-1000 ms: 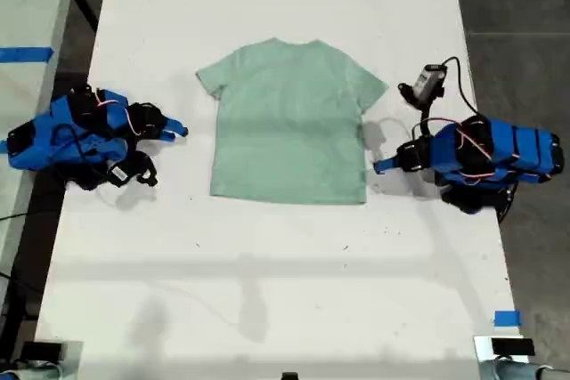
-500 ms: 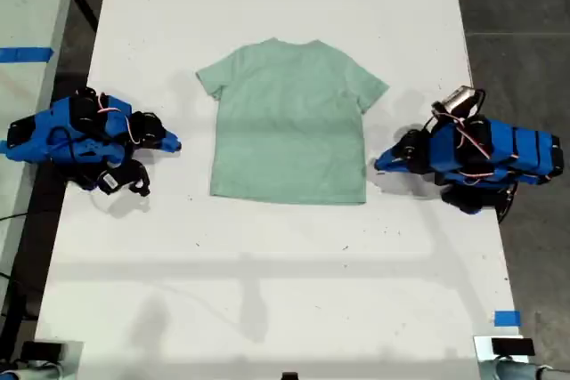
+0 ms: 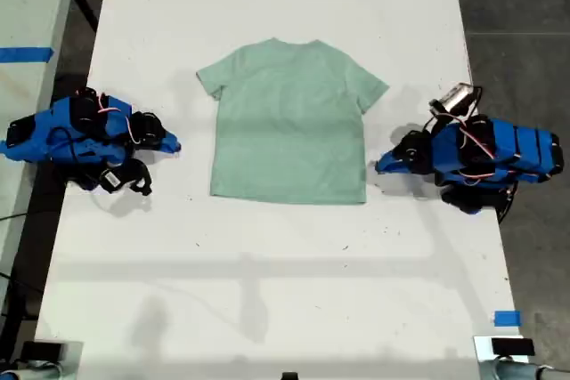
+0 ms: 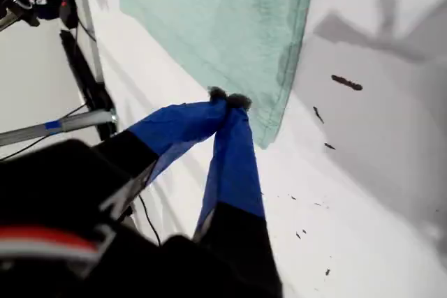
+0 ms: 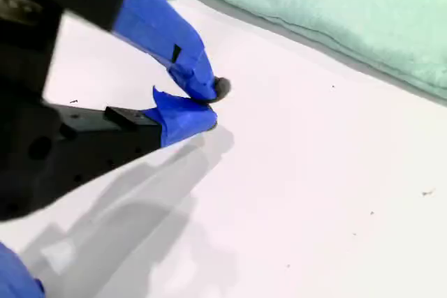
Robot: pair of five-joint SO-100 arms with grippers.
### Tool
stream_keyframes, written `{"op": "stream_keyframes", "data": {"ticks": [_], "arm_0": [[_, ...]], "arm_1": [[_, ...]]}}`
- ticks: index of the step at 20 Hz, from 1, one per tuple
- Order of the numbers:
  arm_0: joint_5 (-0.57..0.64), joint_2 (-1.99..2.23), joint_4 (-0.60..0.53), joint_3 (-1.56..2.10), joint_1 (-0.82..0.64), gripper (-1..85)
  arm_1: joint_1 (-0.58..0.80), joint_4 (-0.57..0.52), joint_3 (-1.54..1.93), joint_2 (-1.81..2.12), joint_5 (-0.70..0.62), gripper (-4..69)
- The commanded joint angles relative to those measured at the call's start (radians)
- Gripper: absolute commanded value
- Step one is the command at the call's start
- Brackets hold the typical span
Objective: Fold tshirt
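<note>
On the exterior view's left, my second gripper (image 3: pixel 172 142) is lying low over the long white table (image 3: pixel 267 291), pointing toward the shirt but sitting well apart from it. Its own wrist view is showing the blue jaws pressed together on nothing (image 5: pixel 206 102), with bare tabletop between them and the cloth.

In the middle, the plain pale mint-green short-sleeved cloth tshirt (image 3: pixel 289 122) is lying flat and fully spread on the table. Both sleeves are sticking out to the sides, the neck is pointing to the far end of the exterior view, and the straight hem is running along the near side. No edge is turned over and no crease is showing, so I am judging that the folding is not yet begun and every fold is still to be made.

On the exterior view's right, my first gripper (image 3: pixel 380 165) is resting just beside the shirt's side edge, close to the hem corner. Its wrist view is showing the jaws clenched tip to tip (image 4: pixel 228 100), right at the edge of the green cloth (image 4: pixel 223 19), with no fabric visibly pinched between them.

As I am reading it, both grippers need opening and bringing onto the cloth before a first fold can start; the first one is much nearer to a grasp than the second.
</note>
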Motion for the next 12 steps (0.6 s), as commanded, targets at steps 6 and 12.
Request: {"op": "stream_keyframes", "data": {"ticks": [6,12], "arm_0": [[0.219,-0.485,-0.037,-0.494,-0.173,0.0],[0.515,-0.98,0.08,-1.034,-0.443,0.0]], "arm_1": [[0.16,0.114,-0.555,-0.505,-0.242,-0.3],[0.488,0.265,-0.997,-0.89,-0.597,-0.4]]}}
